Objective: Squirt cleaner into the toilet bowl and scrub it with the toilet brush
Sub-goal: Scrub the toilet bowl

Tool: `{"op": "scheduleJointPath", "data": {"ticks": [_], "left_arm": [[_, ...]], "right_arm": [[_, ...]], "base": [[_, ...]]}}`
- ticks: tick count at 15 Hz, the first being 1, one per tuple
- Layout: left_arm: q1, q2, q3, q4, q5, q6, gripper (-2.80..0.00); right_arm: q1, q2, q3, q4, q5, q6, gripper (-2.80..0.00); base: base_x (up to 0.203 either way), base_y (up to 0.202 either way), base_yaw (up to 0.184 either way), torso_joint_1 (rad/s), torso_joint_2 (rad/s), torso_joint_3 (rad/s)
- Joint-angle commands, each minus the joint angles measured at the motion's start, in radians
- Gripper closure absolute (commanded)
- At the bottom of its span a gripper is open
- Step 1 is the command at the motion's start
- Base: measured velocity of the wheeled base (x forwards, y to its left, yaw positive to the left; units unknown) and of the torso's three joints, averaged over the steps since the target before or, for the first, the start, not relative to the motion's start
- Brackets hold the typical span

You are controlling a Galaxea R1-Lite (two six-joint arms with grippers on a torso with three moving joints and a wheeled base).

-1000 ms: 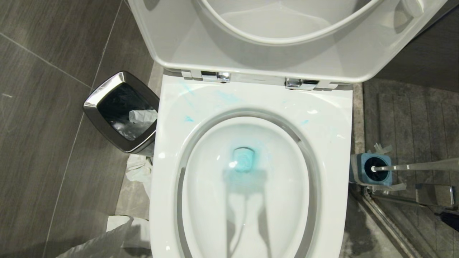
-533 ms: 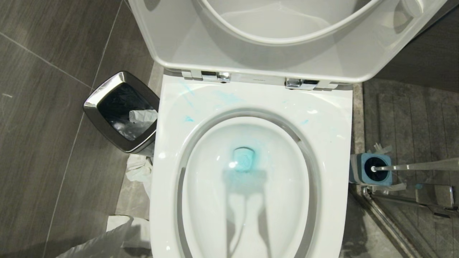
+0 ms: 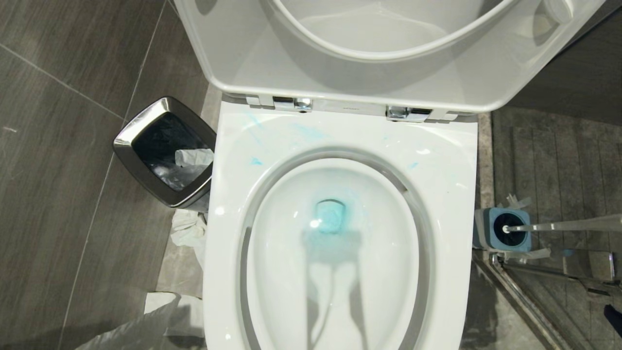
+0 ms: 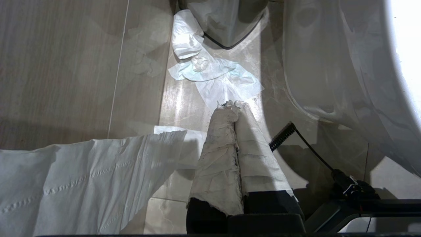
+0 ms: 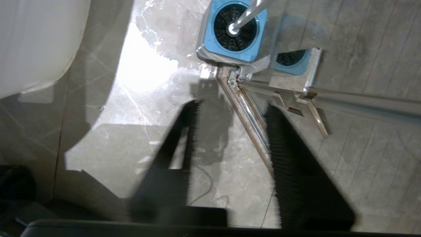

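The white toilet bowl (image 3: 452,204) fills the middle of the head view, seat and lid raised. Turquoise cleaner tints the water (image 3: 331,218) and smears the back rim (image 3: 255,160). The toilet brush (image 3: 505,229) stands in its blue holder (image 3: 486,240) on the floor to the bowl's right, its pale handle (image 3: 568,225) leaning right. In the right wrist view my right gripper (image 5: 232,110) is open and empty, short of the brush (image 5: 234,29). My left gripper (image 4: 232,105), its fingers wrapped in white, is shut and empty beside the bowl's left side.
A steel-rimmed bin (image 3: 146,126) stands left of the bowl, with crumpled tissue (image 3: 187,233) and a white paper sheet (image 3: 146,325) on the floor below it. A metal door rail (image 3: 525,296) runs across the floor by the brush holder. A dark part of the right arm (image 3: 613,313) shows at the edge.
The dark part of my right arm at the right edge of the head view has shifted lower. The bowl, brush and holder have not moved.
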Motion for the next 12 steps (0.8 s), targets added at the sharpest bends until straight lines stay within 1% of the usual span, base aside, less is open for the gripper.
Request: {"op": "scheduleJointPath", "data": {"ticks": [1, 6, 9, 12], "left_arm": [[0.001, -0.001, 0.006, 0.0, 0.0, 0.0, 0.0], [0.001, 0.0, 0.006, -0.001, 0.0, 0.0, 0.0], [0.001, 0.001, 0.006, 0.0, 0.0, 0.0, 0.0], [0.001, 0.0, 0.006, 0.0, 0.0, 0.0, 0.0]], "right_arm": [[-0.003, 0.063, 0.026, -0.024, 0.0, 0.0, -2.8], [-0.017, 0.257, 0.022, -0.15, 0.0, 0.009, -2.8], [-0.023, 0.415, 0.019, -0.328, -0.002, 0.057, -2.8], [-0.024, 0.541, 0.016, -0.493, -0.002, 0.07, -2.8]], "base": [[0.0, 0.0, 0.0, 0.0, 0.0, 0.0], [0.0, 0.0, 0.0, 0.0, 0.0, 0.0], [0.0, 0.0, 0.0, 0.0, 0.0, 0.0], [0.0, 0.0, 0.0, 0.0, 0.0, 0.0]]}}
